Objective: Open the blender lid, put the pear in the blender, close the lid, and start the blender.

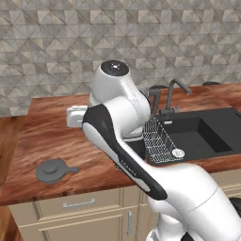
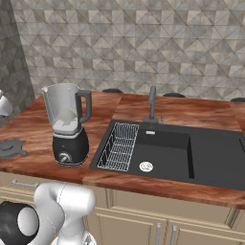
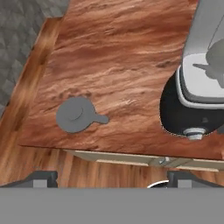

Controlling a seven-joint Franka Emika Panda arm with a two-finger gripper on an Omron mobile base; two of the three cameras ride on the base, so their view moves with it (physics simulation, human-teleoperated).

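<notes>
Two steps looking done: lid point(image 3: 78, 114) lying on bench point(image 3: 127, 57) beside blender point(image 2: 69, 125), gripper point(image 3: 109, 177) hovering wide and empty, pear in the jar; closing, starting remaining.

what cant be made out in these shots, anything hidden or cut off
- Blender: in the left base view the arm covers it; in the hand view the right edge cuts it off.
- Lid: off the jar, lying on the counter; in the right base view the left edge cuts it.
- Jar contents: through the clear glass in the right base view, the pear shows only faintly.
- Gripper: just its fingertips, spread wide, holding nothing.
</notes>
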